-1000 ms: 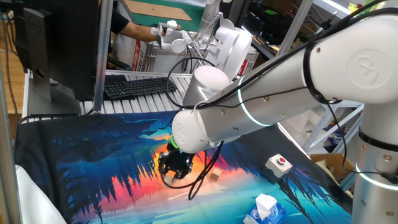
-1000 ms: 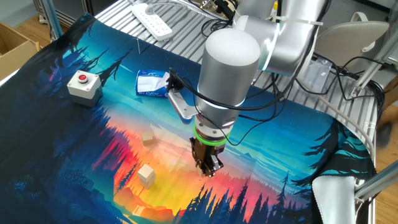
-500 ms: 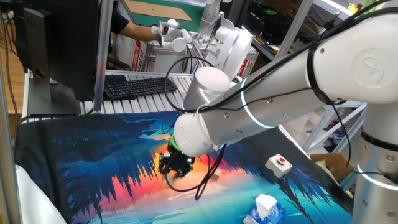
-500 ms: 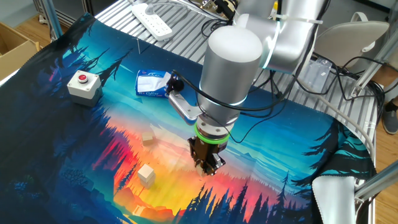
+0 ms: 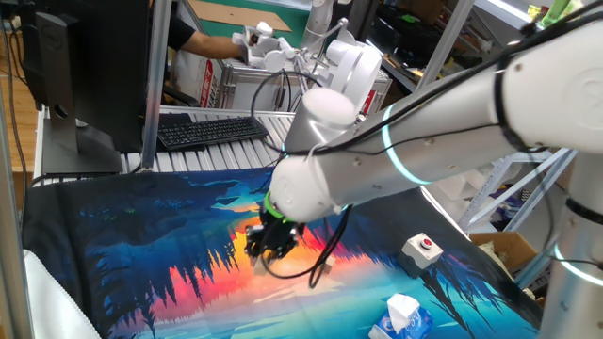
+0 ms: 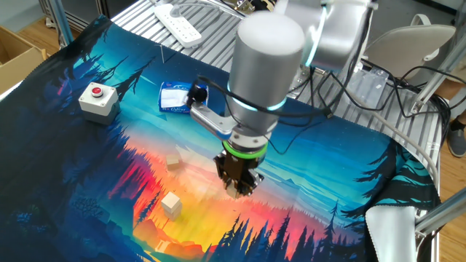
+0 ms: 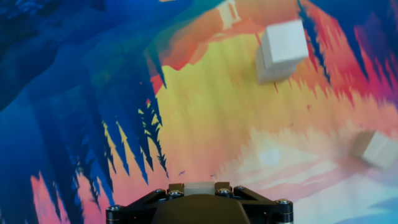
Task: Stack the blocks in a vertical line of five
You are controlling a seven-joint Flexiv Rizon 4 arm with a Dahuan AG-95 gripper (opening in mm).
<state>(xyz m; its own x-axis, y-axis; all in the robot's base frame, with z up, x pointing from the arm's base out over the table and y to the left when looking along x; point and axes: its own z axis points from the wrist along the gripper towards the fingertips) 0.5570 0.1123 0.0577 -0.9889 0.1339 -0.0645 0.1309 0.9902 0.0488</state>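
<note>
Block (image 7: 198, 188) sits pinched between my gripper's (image 7: 198, 194) fingers, lifted off the mat (image 7: 93, 93). Ahead of the tool in the hand view I see a short stack (image 7: 281, 51) of blocks; another block (image 7: 374, 149) lies off to the right, apart from it. Red-button box (image 6: 97, 99) and carton (image 6: 175, 97) sit well away.

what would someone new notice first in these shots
The big white robot arm fills the middle of both fixed views, its gripper pointing down over a sunset-forest mat and clamping a pale wooden block. A short stack of blocks stands near it, with a red-button box farther off.
</note>
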